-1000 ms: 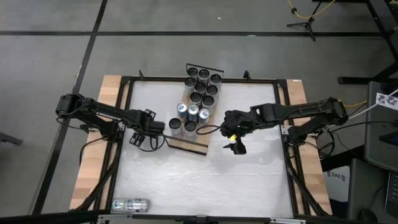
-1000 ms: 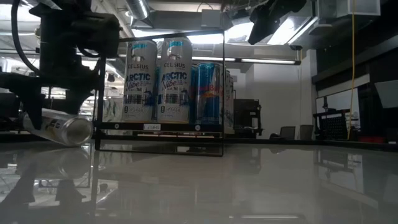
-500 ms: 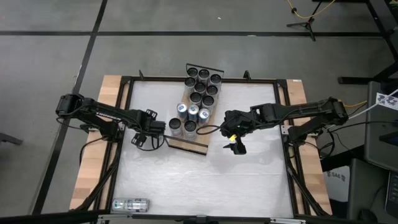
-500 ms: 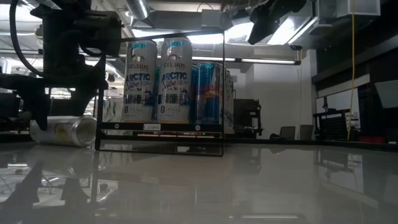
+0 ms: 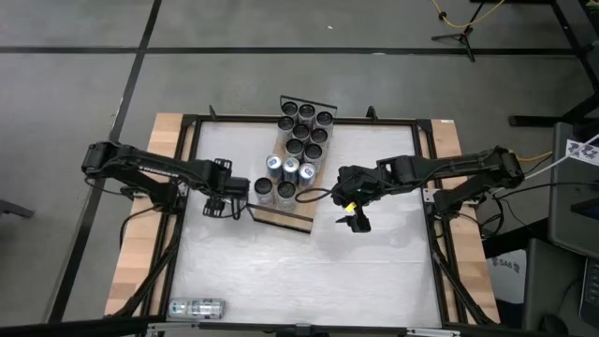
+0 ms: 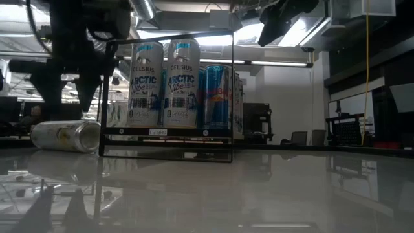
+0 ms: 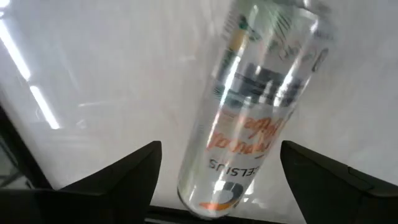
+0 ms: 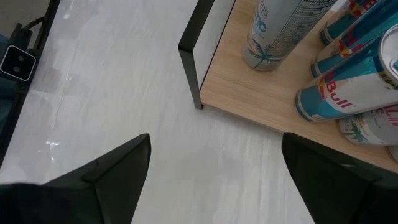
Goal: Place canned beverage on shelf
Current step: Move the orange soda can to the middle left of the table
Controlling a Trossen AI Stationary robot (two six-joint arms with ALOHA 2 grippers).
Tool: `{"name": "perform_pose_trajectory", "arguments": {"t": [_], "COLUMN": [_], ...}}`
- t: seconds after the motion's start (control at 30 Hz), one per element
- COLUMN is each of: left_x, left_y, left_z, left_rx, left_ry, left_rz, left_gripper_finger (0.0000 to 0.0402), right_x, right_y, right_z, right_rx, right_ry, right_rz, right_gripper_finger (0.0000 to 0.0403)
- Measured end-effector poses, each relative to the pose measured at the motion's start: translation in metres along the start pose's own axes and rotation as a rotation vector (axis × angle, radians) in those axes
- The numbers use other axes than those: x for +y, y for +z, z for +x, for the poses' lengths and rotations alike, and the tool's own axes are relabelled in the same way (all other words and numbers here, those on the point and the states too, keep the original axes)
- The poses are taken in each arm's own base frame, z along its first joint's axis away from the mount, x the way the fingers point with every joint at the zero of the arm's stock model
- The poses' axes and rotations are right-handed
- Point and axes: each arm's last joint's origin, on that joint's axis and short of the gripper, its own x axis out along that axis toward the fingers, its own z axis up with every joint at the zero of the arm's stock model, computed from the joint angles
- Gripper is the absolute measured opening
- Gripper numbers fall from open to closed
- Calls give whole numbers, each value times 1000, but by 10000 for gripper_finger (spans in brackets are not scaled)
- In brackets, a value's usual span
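Observation:
A silver canned beverage (image 7: 249, 106) lies on its side on the white tabletop (image 5: 309, 271), just left of the shelf's near end (image 6: 65, 136). My left gripper (image 6: 68, 97) hangs open above it, a finger on either side and clear of it (image 7: 221, 149). The shelf (image 5: 283, 216) is a light-wood board with black wire rails (image 6: 168, 35). Several cans (image 5: 301, 140) stand upright on it. My right gripper (image 5: 356, 223) hovers open to the right of the shelf's near end, with nothing between its fingers (image 8: 214, 180).
Another can-like object (image 5: 197, 307) lies at the table's near left corner. A black frame (image 5: 433, 234) borders the tabletop. The shelf's near end rail (image 8: 189, 62) stands close ahead of my right gripper. Open white tabletop stretches across the near half.
My left gripper has let go of the silver can and risen. The can, tilted with one end raised a second ago, now lies flat on its side on the table.

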Motion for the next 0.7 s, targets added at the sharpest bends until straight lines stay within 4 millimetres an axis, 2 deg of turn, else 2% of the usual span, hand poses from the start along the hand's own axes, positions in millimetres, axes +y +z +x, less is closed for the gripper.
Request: {"name": "perform_pose_trajectory", "arguments": {"t": [0.1, 0.17, 0.27, 0.37, 0.43, 0.7], "left_x": [4, 7, 8, 7, 5, -8], "left_y": [0, -3, -6, -8, -8, -6], "left_z": [-14, -23, -32, -35, -35, -39], "left_rx": [-26, -27, -28, -2, 32, 69], "left_ry": [0, -14, -62, -145, -189, -209], "left_rz": [-97, -223, -538, -905, -1086, -1421], "left_gripper_finger": [320, 320, 320, 320, 320, 320], "right_x": [0, 0, 0, 0, 0, 0], "right_y": [0, 0, -1, -1, -1, -1], "right_z": [0, 0, 0, 0, 0, 0], "right_rx": [1, 2, 7, 7, 6, 6], "right_ry": [0, 0, 0, 0, 0, 0], "right_rz": [0, 0, 1, -1, -2, -2], "right_gripper_finger": [358, 358, 358, 358, 358, 358]}}
